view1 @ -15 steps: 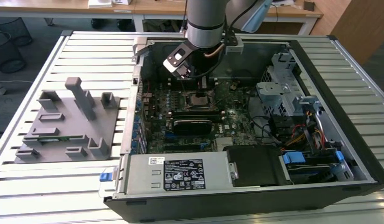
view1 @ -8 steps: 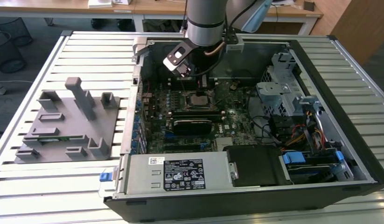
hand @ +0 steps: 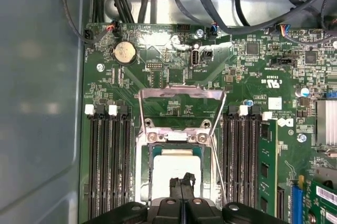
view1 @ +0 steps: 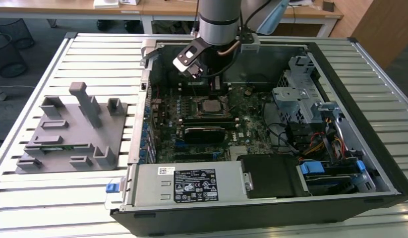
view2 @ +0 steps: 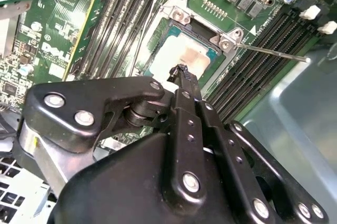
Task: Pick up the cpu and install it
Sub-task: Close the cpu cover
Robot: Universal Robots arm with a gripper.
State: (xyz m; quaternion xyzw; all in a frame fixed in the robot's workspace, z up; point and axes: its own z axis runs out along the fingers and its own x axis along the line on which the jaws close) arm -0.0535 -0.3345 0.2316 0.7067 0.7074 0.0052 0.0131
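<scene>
The cpu (hand: 174, 166) lies flat in the open socket on the motherboard, its silver top showing in both wrist views (view2: 187, 55). In the exterior view the cpu (view1: 209, 105) is a small square in the middle of the board. The socket's metal retention frame (hand: 181, 95) stands raised behind it, and the thin lever (view2: 274, 52) sticks out to one side. My gripper (hand: 182, 182) hangs just above the chip, fingers pressed together with nothing between them. In the second wrist view the gripper (view2: 182, 69) tip sits over the chip's edge. The gripper (view1: 213, 82) reaches down into the case.
The open computer case (view1: 382, 148) lies on a slatted table. Black memory slots (hand: 108, 166) flank the socket, and a green memory stick (hand: 268, 166) stands in one. A grey fixture block (view1: 65, 134) is at the exterior view's left. Power supply (view1: 190, 183) and drive cage (view1: 303, 94) crowd the case.
</scene>
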